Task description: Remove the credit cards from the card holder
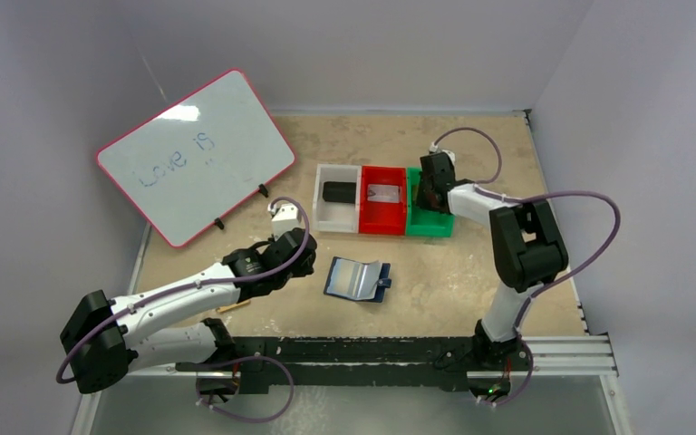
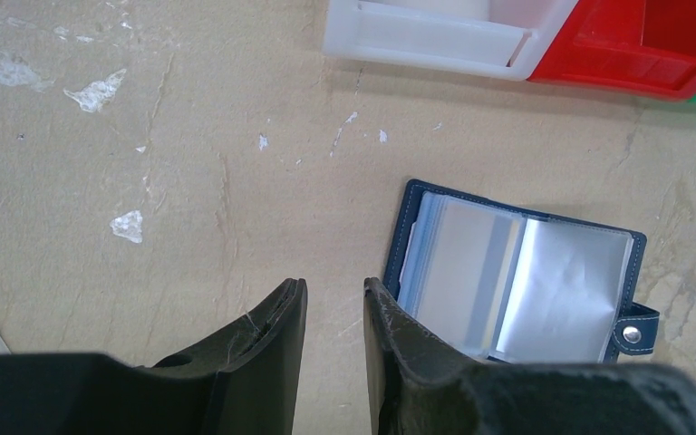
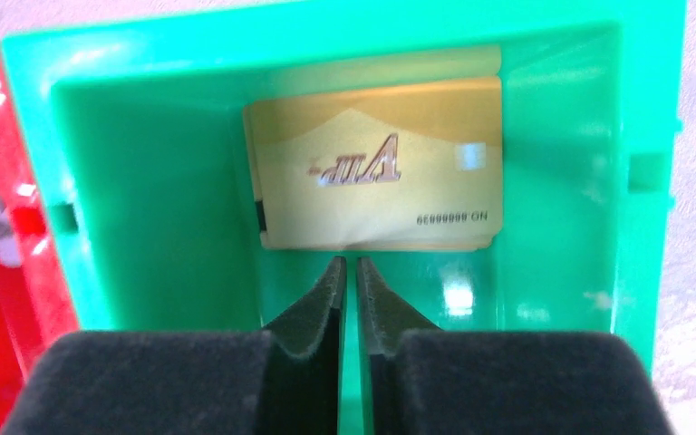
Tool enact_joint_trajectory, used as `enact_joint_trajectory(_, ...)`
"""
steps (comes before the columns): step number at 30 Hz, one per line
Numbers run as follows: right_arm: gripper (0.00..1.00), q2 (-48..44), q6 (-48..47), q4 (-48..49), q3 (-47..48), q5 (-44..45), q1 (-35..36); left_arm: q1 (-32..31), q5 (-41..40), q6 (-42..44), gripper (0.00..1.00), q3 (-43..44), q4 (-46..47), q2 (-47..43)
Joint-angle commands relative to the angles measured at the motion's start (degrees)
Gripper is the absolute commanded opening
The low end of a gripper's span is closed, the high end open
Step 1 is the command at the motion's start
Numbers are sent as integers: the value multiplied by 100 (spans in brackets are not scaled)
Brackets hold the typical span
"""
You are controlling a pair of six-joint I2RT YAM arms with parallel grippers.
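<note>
Top external shows the table (image 1: pixel 471 281) with the card holder (image 1: pixel 356 279) lying open near its middle, sleeves up. Behind it, the green bin (image 3: pixel 145 136) holds a stack of gold cards (image 3: pixel 376 172). The right gripper (image 3: pixel 349 263) hovers over that stack, fingers almost together on nothing. The left gripper (image 2: pixel 335 285), fingers slightly apart and empty, sits just beside the holder. I judge that at least 2 drop-offs are done. Next comes checking the sleeves for remaining cards.

The card holder (image 2: pixel 517 276) lies apart from the bins (image 1: pixel 383 225), left tool (image 2: pixel 333 290) just beside
</note>
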Motion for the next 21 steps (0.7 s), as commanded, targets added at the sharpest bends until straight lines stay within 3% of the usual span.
enact_joint_trajectory(1,14,-994,-178,194,-266,-472,84,28,-64,-136,30,91,123,-88)
enact_joint_trajectory(9,29,-3053,140,308,-1130,-1215,341,28,-99,-206,33,43,245,-3)
enact_joint_trajectory(12,31,-3589,461,437,-1521,-1105,1094,34,-291,-249,36,-18,237,-43)
enact_joint_trajectory(17,34,-4012,1252,202,-2009,-203,2478,30,-623,-487,41,-135,55,-285)
enact_joint_trajectory(21,36,-3740,1841,-13,-2018,291,3411,30,-922,-672,42,-204,-142,-536)
